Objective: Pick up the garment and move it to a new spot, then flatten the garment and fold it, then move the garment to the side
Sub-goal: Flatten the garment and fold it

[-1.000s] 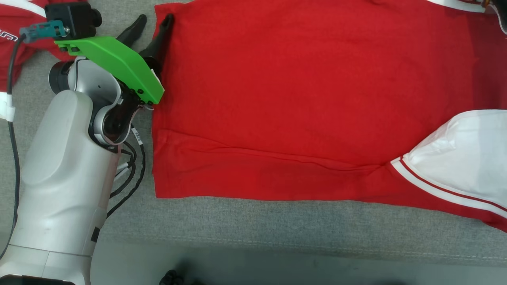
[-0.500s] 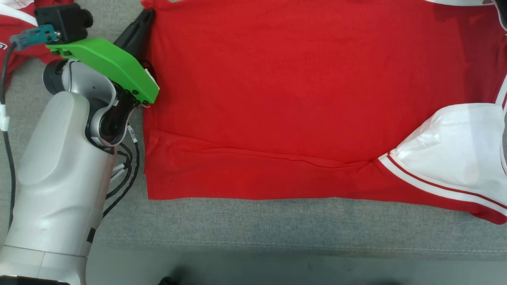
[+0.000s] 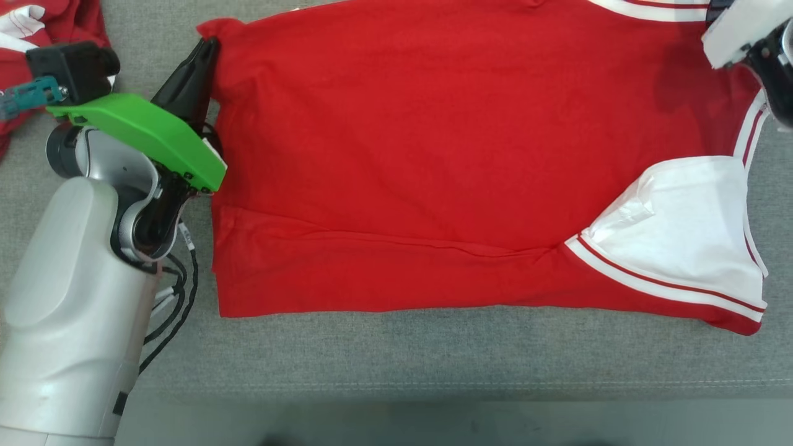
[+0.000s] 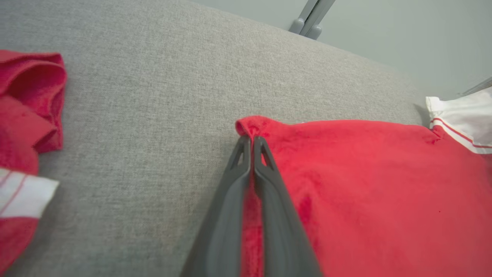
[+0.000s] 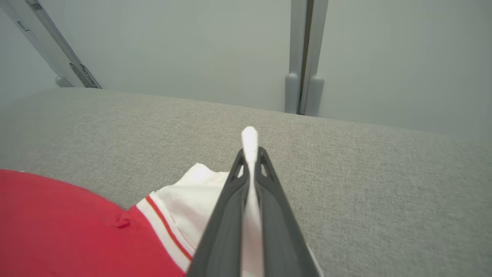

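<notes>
The garment [image 3: 446, 161] is a red shirt with white, red-striped sleeves, spread across the grey cushion. My left gripper [image 3: 207, 48] is shut on the garment's far left corner; in the left wrist view its fingers [image 4: 251, 143] pinch a small red fold [image 4: 250, 125]. My right gripper [image 5: 250, 154] is shut on the white edge of the garment [image 5: 250, 138] at the far right, where white cloth sticks up between the fingertips. In the head view the right wrist [image 3: 753, 37] shows at the top right corner. A white sleeve [image 3: 687, 229] lies folded over the garment's near right part.
Another red and white piece of clothing [image 3: 37, 25] lies bunched at the far left, also seen in the left wrist view [image 4: 27, 111]. The grey cushion [image 3: 433, 353] has bare room along its near edge. A pale wall with metal frame posts [image 5: 303, 92] stands beyond the cushion.
Both grippers have shut on the garment's far corners. The head camera has shifted, so the whole scene sits lower and further left, and the right wrist has come into the picture.
</notes>
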